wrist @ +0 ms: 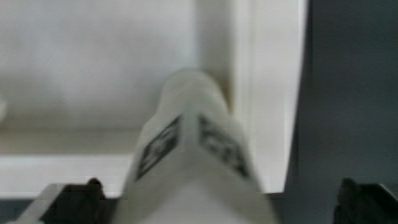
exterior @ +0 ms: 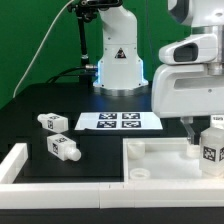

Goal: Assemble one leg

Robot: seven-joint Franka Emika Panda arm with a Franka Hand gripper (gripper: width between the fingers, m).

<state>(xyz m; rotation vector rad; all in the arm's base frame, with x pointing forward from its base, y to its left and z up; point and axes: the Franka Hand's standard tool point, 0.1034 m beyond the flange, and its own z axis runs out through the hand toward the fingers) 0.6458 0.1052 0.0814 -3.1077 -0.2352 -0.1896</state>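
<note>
I see the leg [exterior: 211, 150] standing upright in the tray's [exterior: 150, 160] corner on the exterior view's right. My tool [wrist: 222, 195] is released, fingers apart around it; tightening may remain.

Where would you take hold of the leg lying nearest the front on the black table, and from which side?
Probably across the middle of the leg, straight down from above: it lies on its side on the table, clear of the other leg, so both flanks are free.

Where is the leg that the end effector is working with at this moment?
The small white plastic leg stands upright at the exterior view's right, on the large white tray-like panel, below the open end effector.
</note>
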